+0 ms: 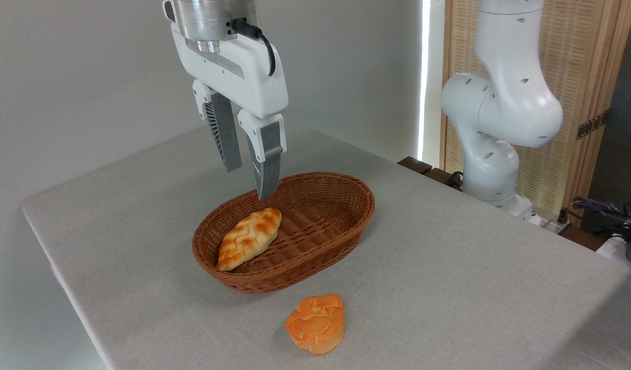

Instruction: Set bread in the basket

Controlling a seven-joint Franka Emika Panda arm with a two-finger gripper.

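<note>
Bun's not in the basket yet

My gripper (250, 181) hangs empty, fingers apart, above the basket (346, 226). I should approach the bread (315, 322) from straight overhead and squeeze gently.

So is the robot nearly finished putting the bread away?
Partly. The long loaf already lies in the basket. Nothing is in hand: the gripper hangs open and empty above the basket. The orange bun is left; it sits on the table in front of the basket and must be picked up and dropped in.
</note>
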